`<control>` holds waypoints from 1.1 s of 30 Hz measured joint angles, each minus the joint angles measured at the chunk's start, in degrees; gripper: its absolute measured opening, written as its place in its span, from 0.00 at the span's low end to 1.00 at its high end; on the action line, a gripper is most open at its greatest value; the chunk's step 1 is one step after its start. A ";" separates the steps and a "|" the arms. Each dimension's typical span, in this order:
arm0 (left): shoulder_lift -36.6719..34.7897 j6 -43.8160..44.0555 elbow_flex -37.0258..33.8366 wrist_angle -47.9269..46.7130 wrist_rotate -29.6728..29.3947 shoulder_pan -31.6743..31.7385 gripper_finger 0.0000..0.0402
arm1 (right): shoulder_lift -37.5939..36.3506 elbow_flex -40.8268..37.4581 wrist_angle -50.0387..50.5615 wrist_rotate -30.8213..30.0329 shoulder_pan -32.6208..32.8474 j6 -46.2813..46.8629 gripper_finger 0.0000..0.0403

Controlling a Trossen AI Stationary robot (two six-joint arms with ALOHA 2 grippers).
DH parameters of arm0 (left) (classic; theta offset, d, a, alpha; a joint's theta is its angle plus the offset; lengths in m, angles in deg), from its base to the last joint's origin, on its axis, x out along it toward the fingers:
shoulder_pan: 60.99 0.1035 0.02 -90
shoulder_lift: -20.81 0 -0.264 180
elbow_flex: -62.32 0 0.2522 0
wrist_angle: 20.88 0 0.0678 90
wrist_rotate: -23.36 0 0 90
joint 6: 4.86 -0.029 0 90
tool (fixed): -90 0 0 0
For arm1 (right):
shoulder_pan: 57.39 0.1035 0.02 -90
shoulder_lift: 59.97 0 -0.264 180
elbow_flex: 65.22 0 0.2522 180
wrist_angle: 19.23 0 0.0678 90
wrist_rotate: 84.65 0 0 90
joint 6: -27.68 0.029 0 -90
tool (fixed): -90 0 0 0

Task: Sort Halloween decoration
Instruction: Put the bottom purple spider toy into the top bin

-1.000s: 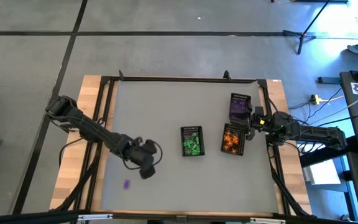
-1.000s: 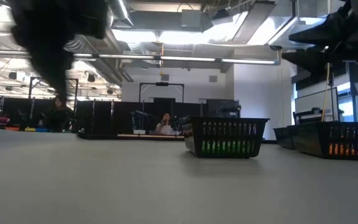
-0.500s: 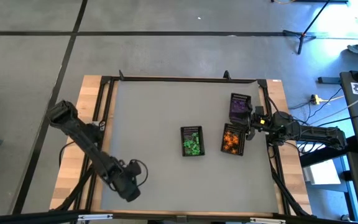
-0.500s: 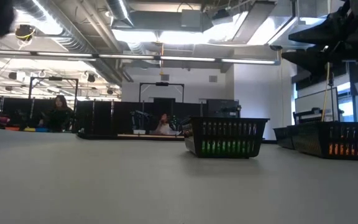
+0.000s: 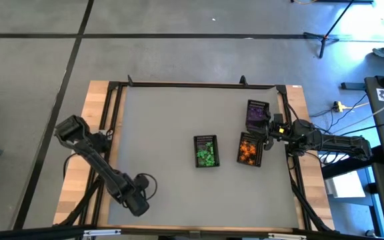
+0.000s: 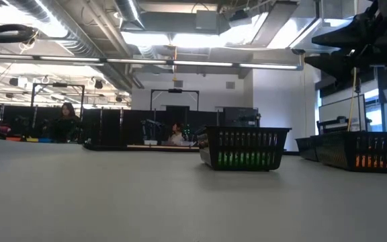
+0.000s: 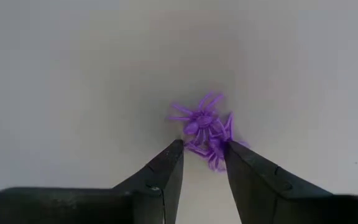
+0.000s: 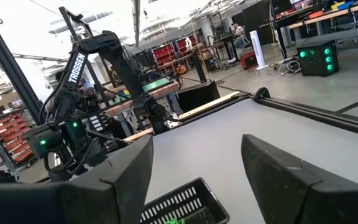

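Presently, the moment is recorded as follows.

Landmark: the green basket (image 5: 207, 151), standing near the middle of the table (image 5: 172, 113), is used for all places.

Left gripper: the left gripper (image 7: 202, 151) is held low over the table's near-left corner, well apart from the green basket. Its fingers (image 7: 166, 168) stand partly open, astride the near edge of the trinkets; nothing is gripped yet.

Task item: two purple spider trinkets (image 7: 205, 127), tangled together, lie on the bare table surface. In the high view they are hidden under the left gripper (image 5: 137, 201).

Right gripper: the right gripper (image 8: 194, 171) is parked partly open and empty, to the right of the green basket, beside the orange basket (image 5: 250, 149) and the purple basket (image 5: 257, 114).

Step in hand: a pinch on the purple pair is judged to be next.

Method: the fingers should be advanced until a spider body, not only the thin legs, lies between them. The tips should be lowered to the surface before closing. A lift should be checked for both spiders coming away together.

Risk: thin legs may slip from a shallow pinch.

Destination: the purple basket is the likely target.
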 joint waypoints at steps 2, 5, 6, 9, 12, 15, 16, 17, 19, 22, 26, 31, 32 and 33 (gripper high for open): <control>0.17 -1.71 0.02 -0.09 0.05 0.78 0.29 | 0.00 0.00 0.02 -0.02 0.00 0.00 0.60; 0.23 -4.68 0.02 -0.23 -0.67 2.38 0.28 | 0.00 0.00 0.08 -0.02 0.00 0.00 0.60; 0.23 -6.04 0.02 -0.24 -1.37 2.85 0.27 | 0.00 0.00 0.09 0.00 0.00 0.00 0.60; 0.23 -10.48 0.03 -0.37 -4.10 4.36 0.23 | 0.00 0.00 0.12 -0.02 0.00 0.00 0.60; 0.23 -14.55 0.03 -0.42 -7.42 6.49 0.18 | 0.00 0.00 0.13 -0.02 0.00 0.00 0.60; 0.25 -19.14 0.02 -0.42 -9.35 8.70 0.13 | 0.00 0.00 0.13 -0.02 0.00 0.00 0.60; 0.25 -20.84 0.03 -0.50 -9.88 9.44 0.11 | 0.00 0.00 0.14 -0.02 0.00 0.00 0.60; 0.25 -22.55 0.05 -0.70 -10.35 10.16 0.08 | 0.00 0.00 0.19 -0.03 0.00 0.00 0.60; 0.28 -25.02 0.02 -1.75 -11.67 11.68 0.03 | 0.00 0.00 0.55 -0.47 0.00 0.00 0.60; 0.33 -27.80 0.11 -1.87 -12.91 13.90 0.01 | 0.02 0.00 1.03 -1.25 0.00 0.00 0.60; 0.55 -33.13 1.99 -2.08 -15.33 16.37 0.00 | 0.05 0.00 1.03 -1.57 -0.01 0.00 0.60; 0.55 -40.33 7.25 -3.89 -19.34 18.41 0.00 | 0.52 0.00 1.00 -1.71 -0.04 0.00 0.60; 0.55 -41.67 8.48 -4.17 -20.56 18.72 0.00 | 0.78 0.00 1.01 -1.99 -0.04 0.00 0.60; 0.54 -42.94 9.72 -4.42 -22.03 19.04 0.00 | 1.13 0.00 0.94 -2.16 -0.04 0.00 0.60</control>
